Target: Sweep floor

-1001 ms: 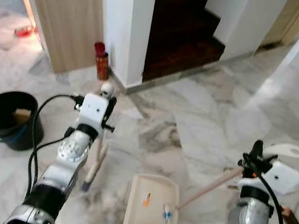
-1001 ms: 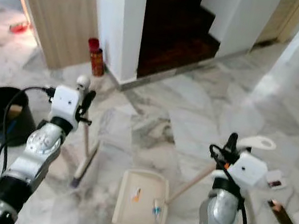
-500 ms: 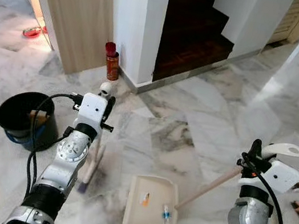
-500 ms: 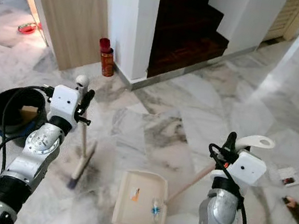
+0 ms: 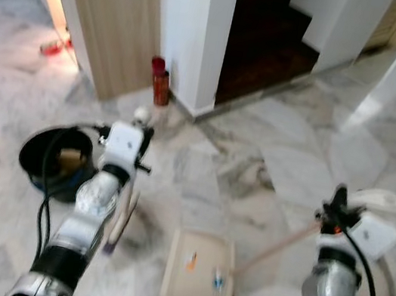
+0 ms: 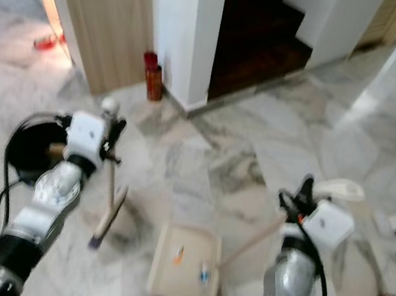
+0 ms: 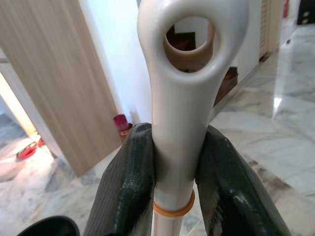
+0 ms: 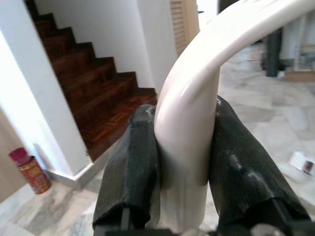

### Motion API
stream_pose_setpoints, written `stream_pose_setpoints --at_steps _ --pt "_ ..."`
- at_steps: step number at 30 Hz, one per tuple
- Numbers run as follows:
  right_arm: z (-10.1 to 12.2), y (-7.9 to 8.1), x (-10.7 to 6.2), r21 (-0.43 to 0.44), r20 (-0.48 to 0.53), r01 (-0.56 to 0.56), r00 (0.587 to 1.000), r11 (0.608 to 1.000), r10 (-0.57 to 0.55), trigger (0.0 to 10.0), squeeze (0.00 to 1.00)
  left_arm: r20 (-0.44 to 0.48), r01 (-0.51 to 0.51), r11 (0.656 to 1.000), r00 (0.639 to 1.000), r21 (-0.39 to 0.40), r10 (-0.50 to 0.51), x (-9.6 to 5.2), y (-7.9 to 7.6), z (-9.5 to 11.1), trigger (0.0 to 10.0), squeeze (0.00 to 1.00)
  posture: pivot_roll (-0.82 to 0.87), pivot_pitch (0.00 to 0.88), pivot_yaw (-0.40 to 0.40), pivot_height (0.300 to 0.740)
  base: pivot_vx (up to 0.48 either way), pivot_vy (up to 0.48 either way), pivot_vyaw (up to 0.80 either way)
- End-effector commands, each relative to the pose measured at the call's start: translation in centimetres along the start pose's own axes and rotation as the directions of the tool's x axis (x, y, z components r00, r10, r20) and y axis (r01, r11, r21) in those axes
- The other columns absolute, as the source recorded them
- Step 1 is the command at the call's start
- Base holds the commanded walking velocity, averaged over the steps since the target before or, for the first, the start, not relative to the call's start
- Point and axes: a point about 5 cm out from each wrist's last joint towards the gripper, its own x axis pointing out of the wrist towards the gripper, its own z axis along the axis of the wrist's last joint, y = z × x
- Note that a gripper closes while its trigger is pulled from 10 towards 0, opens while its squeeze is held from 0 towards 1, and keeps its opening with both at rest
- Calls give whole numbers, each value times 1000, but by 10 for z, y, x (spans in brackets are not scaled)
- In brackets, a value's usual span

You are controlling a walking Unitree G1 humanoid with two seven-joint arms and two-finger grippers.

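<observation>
Marble floor (image 5: pixel 276 139) stretching to a white pillar (image 5: pixel 195 32), a wooden door panel (image 5: pixel 106 17) and a dark staircase (image 5: pixel 268 34), with a red can (image 5: pixel 160 81) at the pillar's foot and a black bucket (image 5: pixel 50 160) off to the left. Clamping tight on the broom (image 6: pixel 108 213) handle with the left gripper (image 7: pixel 174 162), brush head held off the floor just left of the dustpan (image 5: pixel 200 267). Pinching the dustpan's pale curved handle (image 8: pixel 197 93) with the right gripper (image 8: pixel 184 162), pan held flat between the arms, carrying small scraps (image 5: pixel 217 280).

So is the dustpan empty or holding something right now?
Holding something: the dustpan is held flat above the floor with two small bits of debris in its tray; what they are is unclear.
</observation>
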Motion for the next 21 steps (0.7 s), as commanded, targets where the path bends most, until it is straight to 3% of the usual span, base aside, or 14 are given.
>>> stream_pose_setpoints --at_steps 1,21 --pt "14 5 7 12 69 -13 998 1000 13 10000 0 46 -7 1000 999 8 7 2 4 10 10000 0 111 81 -8 740 0 315 0" --pt "13 6 6 1 64 -23 998 1000 23 10000 0 40 -2 1000 999 3 1 2 2 10 10000 0 114 83 -10 740 0 319 0"
